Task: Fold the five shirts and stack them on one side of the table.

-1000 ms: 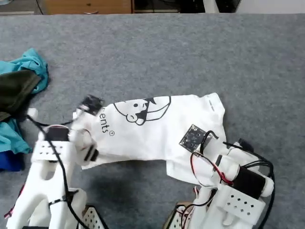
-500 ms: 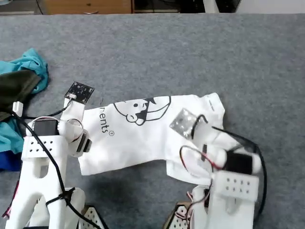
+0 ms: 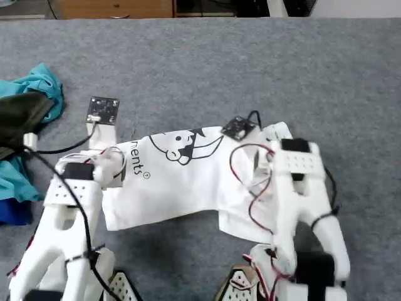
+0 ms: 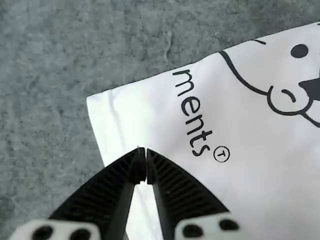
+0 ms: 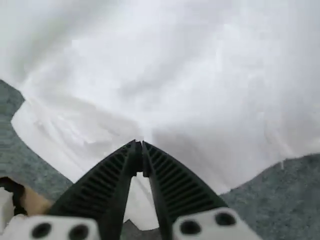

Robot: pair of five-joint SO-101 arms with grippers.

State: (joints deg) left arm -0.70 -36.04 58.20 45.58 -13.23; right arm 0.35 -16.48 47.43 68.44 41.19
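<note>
Left gripper (image 4: 145,167), jaws pressed tip to tip, hangs just inside the left short edge of a white printed shirt (image 3: 182,182) on the grey table (image 3: 263,69). Whether any cloth is nipped between the tips cannot be told. Right gripper (image 5: 139,160), likewise closed to a point, sits low over the shirt's rumpled right end, where a flap of fabric juts toward the arms' bases (again, no telling whether it has hold of the cloth).

The shirt lies between the two arms with its long axis running across the table, left to right. Its lettering is by the left arm and its plain, creased part under the right. Each arm is therefore nearest its own end of the garment. Judging by the layout, a fold along that axis would likely need both ends lifted together.

A pile (image 3: 25,132) of teal, dark and blue shirts waits at the table's left edge, well apart from the white one. It is closer to the left arm, which looks the better placed to fetch the next.
</note>
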